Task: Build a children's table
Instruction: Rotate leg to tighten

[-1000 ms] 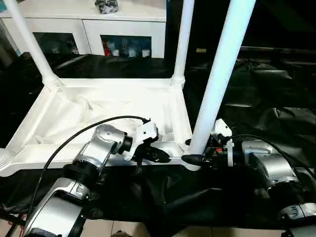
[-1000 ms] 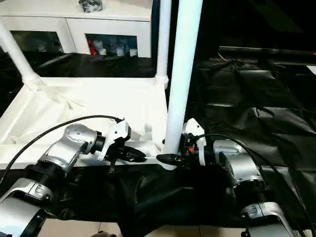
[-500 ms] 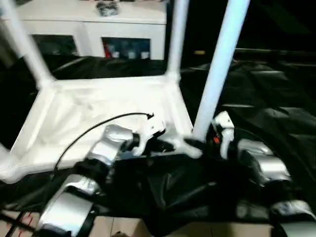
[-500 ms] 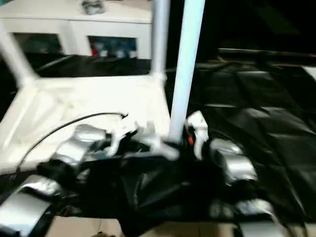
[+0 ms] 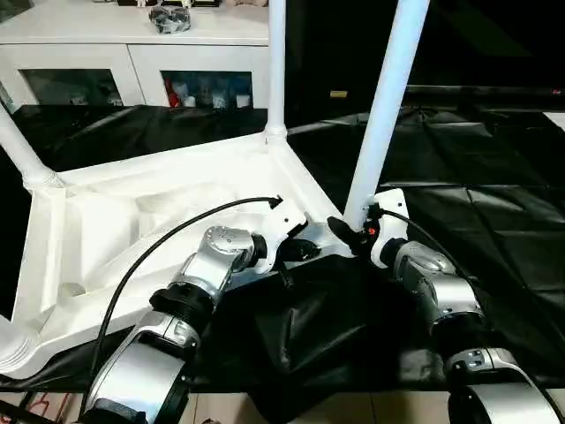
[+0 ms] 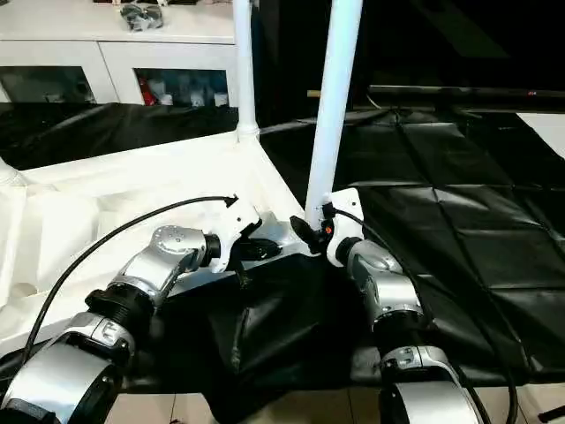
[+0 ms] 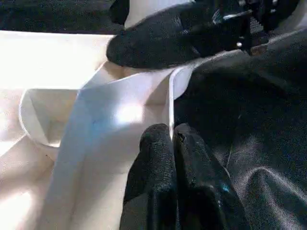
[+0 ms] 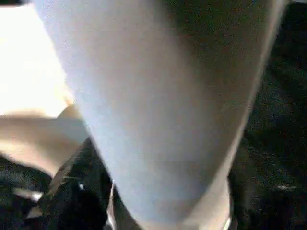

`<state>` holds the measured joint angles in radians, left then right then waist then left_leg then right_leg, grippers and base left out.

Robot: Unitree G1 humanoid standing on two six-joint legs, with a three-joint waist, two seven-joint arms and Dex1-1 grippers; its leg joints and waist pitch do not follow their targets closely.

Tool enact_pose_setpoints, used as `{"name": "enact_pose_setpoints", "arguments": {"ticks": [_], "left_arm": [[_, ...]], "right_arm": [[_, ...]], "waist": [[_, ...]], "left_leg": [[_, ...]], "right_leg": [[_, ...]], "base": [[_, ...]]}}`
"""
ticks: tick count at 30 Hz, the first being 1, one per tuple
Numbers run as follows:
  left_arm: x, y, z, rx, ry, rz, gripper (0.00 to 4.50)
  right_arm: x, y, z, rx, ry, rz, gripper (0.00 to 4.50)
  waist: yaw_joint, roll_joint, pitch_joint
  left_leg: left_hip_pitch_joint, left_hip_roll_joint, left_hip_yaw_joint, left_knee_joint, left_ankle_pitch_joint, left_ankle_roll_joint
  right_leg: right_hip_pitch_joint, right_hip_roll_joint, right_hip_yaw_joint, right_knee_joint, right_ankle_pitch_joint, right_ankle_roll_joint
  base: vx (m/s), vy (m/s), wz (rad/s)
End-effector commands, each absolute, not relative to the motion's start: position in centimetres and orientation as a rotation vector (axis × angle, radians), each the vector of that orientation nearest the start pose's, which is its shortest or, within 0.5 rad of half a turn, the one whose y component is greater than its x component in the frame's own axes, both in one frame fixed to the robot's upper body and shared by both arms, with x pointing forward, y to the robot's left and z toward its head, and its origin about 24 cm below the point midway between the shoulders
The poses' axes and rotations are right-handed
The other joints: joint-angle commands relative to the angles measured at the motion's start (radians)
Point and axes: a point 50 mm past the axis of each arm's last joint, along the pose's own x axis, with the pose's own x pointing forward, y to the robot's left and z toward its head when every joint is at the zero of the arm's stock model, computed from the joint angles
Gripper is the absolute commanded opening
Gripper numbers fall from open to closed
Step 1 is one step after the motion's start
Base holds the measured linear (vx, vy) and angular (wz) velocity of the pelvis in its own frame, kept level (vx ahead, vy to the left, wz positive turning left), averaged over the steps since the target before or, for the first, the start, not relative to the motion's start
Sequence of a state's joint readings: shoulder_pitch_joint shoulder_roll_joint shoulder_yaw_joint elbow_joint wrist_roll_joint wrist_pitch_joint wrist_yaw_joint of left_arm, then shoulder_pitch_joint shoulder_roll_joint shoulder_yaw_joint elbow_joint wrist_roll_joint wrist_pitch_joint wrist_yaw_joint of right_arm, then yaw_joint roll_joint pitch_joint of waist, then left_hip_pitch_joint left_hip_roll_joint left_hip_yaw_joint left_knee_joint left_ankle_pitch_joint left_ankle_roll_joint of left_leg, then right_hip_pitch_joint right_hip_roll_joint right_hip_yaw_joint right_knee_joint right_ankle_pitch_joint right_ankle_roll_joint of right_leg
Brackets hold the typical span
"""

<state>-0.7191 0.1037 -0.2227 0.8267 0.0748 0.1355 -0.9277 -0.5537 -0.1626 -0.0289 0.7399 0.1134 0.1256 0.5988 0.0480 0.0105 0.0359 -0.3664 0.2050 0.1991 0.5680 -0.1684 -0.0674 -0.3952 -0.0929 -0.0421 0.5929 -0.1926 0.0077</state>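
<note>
Table top (image 5: pixel 159 208) now lies skewed on the black sheet (image 5: pixel 494 230), its near corner swung round toward the robot's right; a second ago its near rim ran square across. Reads as the top being dragged round as the right gripper twists the near leg to screw it in.

Left gripper (image 5: pixel 305 250): fingers pressed together, nipping the thin near rim of the top, clear in the left wrist view (image 7: pixel 170 143).

Right gripper (image 5: pixel 346 237): fingers spread around the foot of the near leg (image 5: pixel 384 106), seated upright in its corner socket.

Near edge of the sheet bunched under both forearms; could snag.

Further off, two more legs stand upright: far leg (image 5: pixel 276 62), left leg (image 5: pixel 19 150).

Open sheet to the right; cabinet (image 5: pixel 132 53) close behind, little room there
</note>
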Motion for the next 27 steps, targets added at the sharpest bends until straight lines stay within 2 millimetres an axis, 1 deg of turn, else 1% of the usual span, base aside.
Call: {"name": "enact_pose_setpoints", "arguments": {"ticks": [1, 2, 3, 4, 5, 6, 7, 8, 9, 11, 12, 13, 14, 15, 17, 18, 19, 20, 21, 22, 24, 26, 27], "left_arm": [[33.2, 5.3, 5.6, 0.263, 0.347, -1.302, 0.0], [33.2, 5.4, 5.6, 0.263, 0.347, -1.303, 0.0], [33.1, 6.0, 5.5, 0.273, 0.357, -1.332, 0.0], [33.0, 6.4, 5.5, 0.277, 0.361, -1.345, 0.0], [32.9, 6.8, 5.5, 0.283, 0.366, -1.364, 0.0], [32.8, 7.0, 5.5, 0.286, 0.369, -1.376, 0.0], [32.8, 7.2, 5.4, 0.29, 0.373, -1.388, 0.0], [32.7, 7.4, 5.4, 0.293, 0.377, -1.397, 0.0], [32.6, 7.7, 5.4, 0.297, 0.381, -1.409, 0.0], [32.5, 8.2, 5.5, 0.304, 0.39, -1.443, 0.0], [32.3, 8.5, 5.5, 0.307, 0.396, -1.463, 0.0], [32.3, 8.7, 5.5, 0.31, 0.402, -1.478, 0.0], [32.2, 8.9, 5.5, 0.31, 0.406, -1.493, 0.0], [32.1, 9.1, 5.6, 0.31, 0.409, -1.5, 0.0], [32.0, 9.4, 5.6, 0.308, 0.416, -1.516, 0.0], [32.0, 9.4, 5.6, 0.309, 0.422, -1.522, 0.0], [31.9, 9.4, 5.5, 0.31, 0.424, -1.524, 0.0], [31.9, 9.4, 5.5, 0.31, 0.424, -1.524, 0.0], [31.9, 9.5, 5.5, 0.311, 0.424, -1.525, 0.0], [31.9, 9.5, 5.5, 0.312, 0.424, -1.527, 0.0], [31.9, 9.5, 5.5, 0.314, 0.425, -1.528, 0.0], [31.9, 9.5, 5.5, 0.315, 0.425, -1.525, 0.0], [31.9, 9.5, 5.5, 0.316, 0.425, -1.521, 0.0]], "right_arm": [[31.8, -12.1, 0.8, 0.045, 0.412, 0.846, 3.36], [31.7, -12.2, 0.8, 0.045, 0.41, 0.851, 3.36], [31.4, -12.6, 1.4, 0.032, 0.381, 0.943, 3.36], [31.1, -12.8, 1.6, 0.027, 0.377, 0.996, 3.36], [30.7, -13.2, 1.8, 0.018, 0.378, 1.056, 3.36], [30.5, -13.4, 2.0, 0.013, 0.38, 1.095, 3.36], [30.3, -13.7, 2.0, 0.011, 0.386, 1.126, 3.36], [30.1, -13.9, 2.1, 0.014, 0.394, 1.152, 3.36], [29.9, -14.1, 2.2, 0.019, 0.405, 1.182, 3.36], [29.3, -14.6, 2.4, 0.026, 0.428, 1.248, 3.36], [29.0, -14.8, 2.4, 0.03, 0.443, 1.284, 3.36], [28.8, -14.9, 2.4, 0.023, 0.452, 1.306, 3.36], [28.5, -15.0, 2.4, 0.017, 0.468, 1.328, 3.36], [28.4, -15.1, 2.3, 0.014, 0.478, 1.344, 3.36], [28.0, -15.2, 2.2, 0.011, 0.501, 1.38, 3.36], [27.9, -15.1, 2.2, 0.017, 0.508, 1.391, 3.11], [27.8, -15.1, 2.1, 0.02, 0.51, 1.394, 3.11], [27.8, -15.1, 2.1, 0.02, 0.51, 1.394, 3.02], [27.9, -15.0, 2.1, 0.025, 0.511, 1.393, 3.02], [27.8, -15.0, 2.2, 0.034, 0.516, 1.401, 2.81], [27.8, -14.9, 2.2, 0.039, 0.519, 1.406, 2.81], [27.7, -14.9, 2.2, 0.046, 0.52, 1.412, 2.66], [27.6, -14.9, 2.2, 0.052, 0.52, 1.414, 2.64]], "waist": [[0.003, -0.008, -0.048], [0.004, -0.008, -0.049], [0.008, -0.007, -0.053], [0.009, -0.007, -0.054], [0.014, -0.006, -0.055], [0.017, -0.005, -0.058], [0.02, -0.006, -0.059], [0.022, -0.005, -0.061], [0.024, -0.006, -0.06], [0.026, -0.006, -0.06], [0.03, -0.005, -0.057], [0.032, -0.004, -0.055], [0.035, -0.006, -0.053], [0.039, -0.005, -0.051], [0.042, -0.005, -0.05], [0.041, -0.004, -0.049], [0.043, -0.004, -0.05], [0.043, -0.004, -0.05], [0.043, -0.004, -0.05], [0.043, -0.003, -0.051], [0.043, -0.004, -0.053], [0.044, -0.004, -0.054], [0.044, -0.005, -0.054]], "left_leg": [[0.009, 0.021, -0.016, -0.072, -0.344, 0.019], [0.008, 0.021, -0.016, -0.071, -0.332, 0.026], [0.006, 0.022, -0.013, -0.065, -0.282, 0.048], [0.003, 0.023, -0.011, -0.063, -0.262, 0.056], [0.001, 0.023, -0.009, -0.059, -0.223, 0.072], [0.001, 0.024, -0.008, -0.056, -0.204, 0.082], [0.002, 0.024, -0.005, -0.051, -0.174, 0.099], [0.002, 0.025, -0.005, -0.049, -0.155, 0.11], [0.002, 0.024, -0.004, -0.048, -0.145, 0.119], [0.003, 0.024, -0.005, -0.049, -0.148, 0.123], [0.005, 0.027, -0.005, -0.051, -0.169, 0.124], [0.007, 0.029, -0.004, -0.052, -0.187, 0.115], [0.009, 0.03, -0.004, -0.055, -0.208, 0.1], [0.011, 0.031, -0.004, -0.057, -0.23, 0.085], [0.012, 0.031, -0.006, -0.06, -0.243, 0.072], [0.013, 0.031, -0.006, -0.063, -0.265, 0.056], [0.015, 0.032, -0.007, -0.063, -0.266, 0.052], [0.016, 0.032, -0.006, -0.064, -0.265, 0.049], [0.015, 0.031, -0.007, -0.064, -0.262, 0.044], [0.014, 0.031, -0.007, -0.063, -0.255, 0.043], [0.012, 0.03, -0.007, -0.062, -0.239, 0.046], [0.011, 0.029, -0.006, -0.059, -0.219, 0.055], [0.011, 0.028, -0.006, -0.059, -0.217, 0.057]], "right_leg": [[0.031, -0.044, 0.026, -0.088, -0.311, -0.185], [0.033, -0.044, 0.026, -0.087, -0.291, -0.19], [0.039, -0.043, 0.025, -0.079, -0.208, -0.213], [0.041, -0.042, 0.026, -0.074, -0.172, -0.223], [0.046, -0.038, 0.023, -0.066, -0.101, -0.243], [0.048, -0.038, 0.022, -0.06, -0.06, -0.255], [0.046, -0.037, 0.021, -0.052, 0.007, -0.278], [0.047, -0.038, 0.02, -0.047, 0.043, -0.294], [0.048, -0.038, 0.019, -0.047, 0.055, -0.301], [0.049, -0.038, 0.018, -0.048, 0.048, -0.303], [0.048, -0.04, 0.019, -0.05, 0.011, -0.303], [0.044, -0.04, 0.02, -0.054, -0.024, -0.301], [0.043, -0.041, 0.02, -0.058, -0.071, -0.292], [0.04, -0.043, 0.022, -0.062, -0.118, -0.282], [0.041, -0.043, 0.023, -0.064, -0.148, -0.272], [0.039, -0.043, 0.023, -0.066, -0.177, -0.264], [0.039, -0.044, 0.024, -0.067, -0.181, -0.262], [0.038, -0.044, 0.024, -0.067, -0.18, -0.261], [0.038, -0.043, 0.025, -0.066, -0.174, -0.261], [0.039, -0.044, 0.025, -0.064, -0.164, -0.261], [0.041, -0.043, 0.024, -0.061, -0.137, -0.263], [0.042, -0.042, 0.024, -0.058, -0.099, -0.271], [0.042, -0.042, 0.023, -0.058, -0.096, -0.271]], "base": [[0.0, 0.0, 0.0], [0.0, 0.0, 0.0], [0.0, 0.0, 0.0], [0.054, -0.011, 0.0], [0.054, -0.011, 0.0], [0.058, -0.009, -0.01], [0.0, 0.0, 0.0], [0.0, 0.0, 0.0], [0.0, 0.0, 0.0], [0.0, 0.0, 0.0], [0.0, 0.0, 0.0], [0.0, 0.0, 0.0], [0.0, 0.0, 0.0], [0.0, 0.0, 0.0], [0.0, 0.0, 0.0], [0.0, 0.0, 0.0], [0.0, 0.0, 0.0], [0.0, 0.0, 0.0], [0.0, 0.0, 0.0], [0.0, 0.0, 0.0], [0.0, 0.0, 0.0], [0.0, 0.0, 0.0], [0.0, 0.0, 0.0]]}}
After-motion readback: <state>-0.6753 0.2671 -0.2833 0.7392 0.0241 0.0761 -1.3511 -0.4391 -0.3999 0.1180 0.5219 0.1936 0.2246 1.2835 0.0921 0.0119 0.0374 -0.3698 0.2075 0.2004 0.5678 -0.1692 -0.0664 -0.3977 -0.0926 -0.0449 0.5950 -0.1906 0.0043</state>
